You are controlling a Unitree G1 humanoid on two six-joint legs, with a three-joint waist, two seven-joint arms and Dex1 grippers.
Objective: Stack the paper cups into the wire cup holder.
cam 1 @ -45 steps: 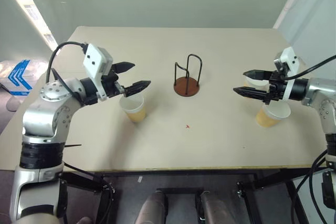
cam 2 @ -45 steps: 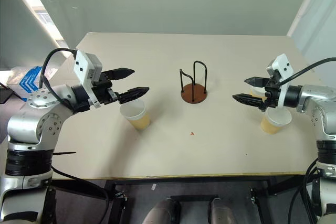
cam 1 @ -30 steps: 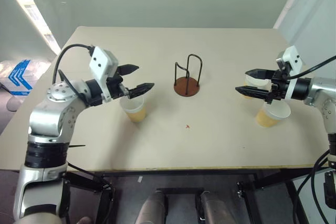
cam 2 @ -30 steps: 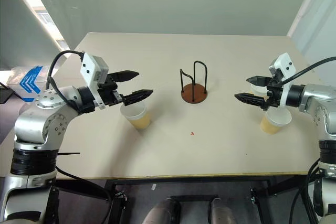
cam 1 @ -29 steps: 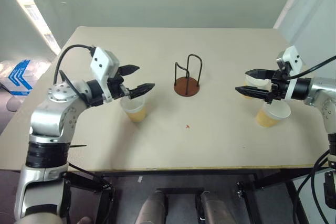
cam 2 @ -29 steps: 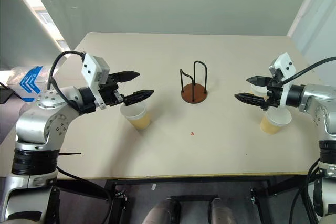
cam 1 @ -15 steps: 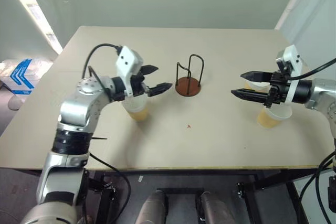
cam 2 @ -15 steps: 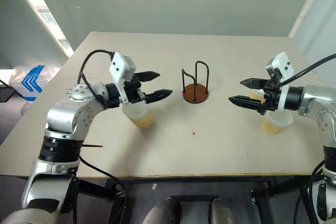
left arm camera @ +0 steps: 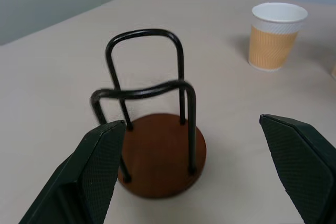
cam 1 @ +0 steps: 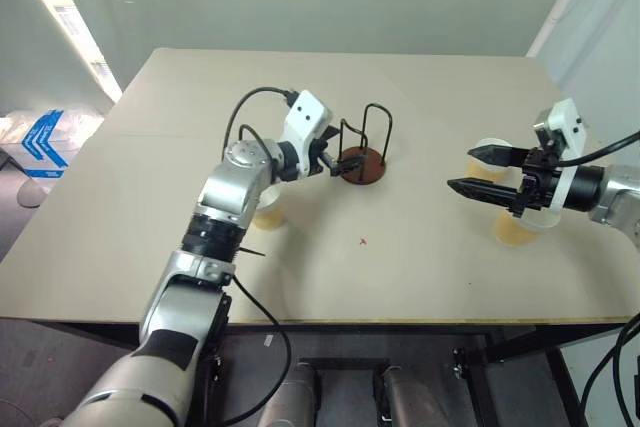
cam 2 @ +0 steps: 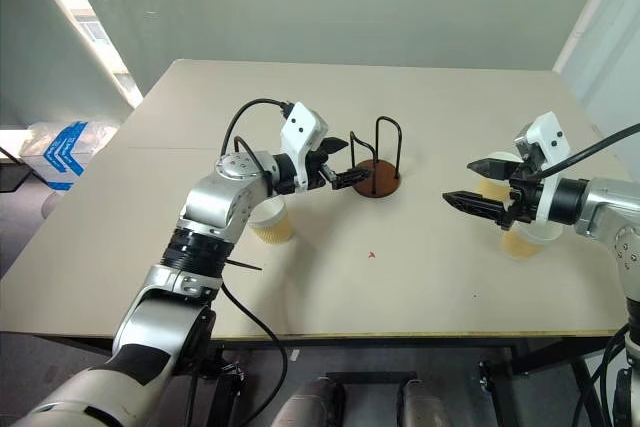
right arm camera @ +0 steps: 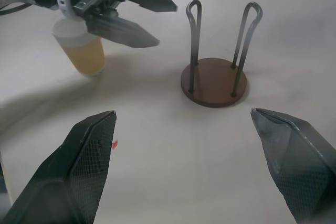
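The wire cup holder (cam 1: 362, 154), black loops on a round reddish-brown base, stands mid-table. My left gripper (cam 1: 338, 161) is open and empty, its tips just left of the holder's base (left arm camera: 157, 153). One paper cup (cam 1: 266, 210) stands upright behind that arm's wrist, partly hidden by it. My right gripper (cam 1: 458, 168) is open and empty, hovering to the right of the holder and pointing at it. Two more paper cups stand by it, one (cam 1: 489, 150) behind its fingers and one (cam 1: 520, 229) under the wrist.
The beige table (cam 1: 400, 277) has open surface in front of the holder, with a small red mark (cam 1: 362, 241) on it. A blue-and-white bag (cam 1: 35, 137) lies on the floor off the table's left edge.
My left arm has swung right, from above the left cup to beside the holder, still open. The right gripper has drawn back slightly and stays open.
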